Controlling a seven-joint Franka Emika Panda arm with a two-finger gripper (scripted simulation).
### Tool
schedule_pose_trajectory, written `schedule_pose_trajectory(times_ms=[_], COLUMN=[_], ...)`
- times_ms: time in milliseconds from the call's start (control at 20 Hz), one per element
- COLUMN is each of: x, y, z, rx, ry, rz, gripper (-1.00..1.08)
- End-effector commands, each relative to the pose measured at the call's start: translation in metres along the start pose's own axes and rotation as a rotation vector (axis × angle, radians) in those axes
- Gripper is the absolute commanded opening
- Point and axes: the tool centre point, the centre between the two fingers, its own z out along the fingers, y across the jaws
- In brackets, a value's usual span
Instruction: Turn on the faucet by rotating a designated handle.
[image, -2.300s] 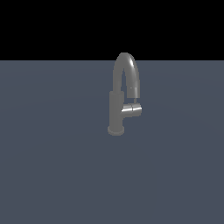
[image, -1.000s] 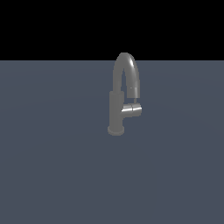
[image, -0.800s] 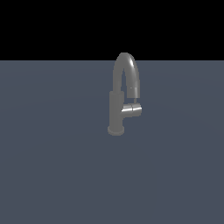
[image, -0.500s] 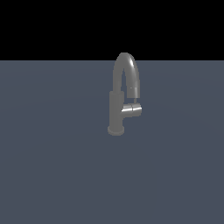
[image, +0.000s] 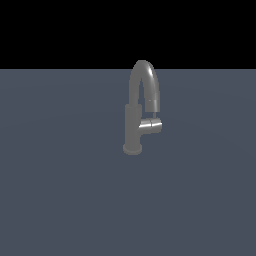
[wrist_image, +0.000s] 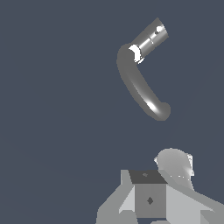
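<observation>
Nothing is seen moved since earlier: the handle (image: 151, 126) on the faucet (image: 134, 120) seems untouched, all turning is left, and the gripper (wrist_image: 151, 205) state cannot be told.

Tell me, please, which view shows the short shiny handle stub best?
The exterior view: the short shiny cylindrical handle stub juts sideways from the grey post, seen side-on. The wrist view shows it foreshortened from above, beyond the arched spout.

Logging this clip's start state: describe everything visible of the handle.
The handle is a short, shiny metal cylinder jutting level from the dull grey faucet post toward the exterior view's right, just under the spout tip. A thin pin rises from it. Nothing touches it; the pincer is not on it.
</observation>
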Motion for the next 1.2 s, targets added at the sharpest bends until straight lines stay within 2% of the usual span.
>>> schedule_pose_trajectory(times_ms=[0, 600, 1150], x=[0.015, 0.087, 0.152], y=[0.000, 0.007, 0.021], z=[0.002, 0.019, 0.051], rx=[0.029, 0.170, 0.313], ry=[-0.040, -0.238, -0.438], rz=[0.030, 0.179, 0.329], gripper=[-1.00, -1.00, -1.00])
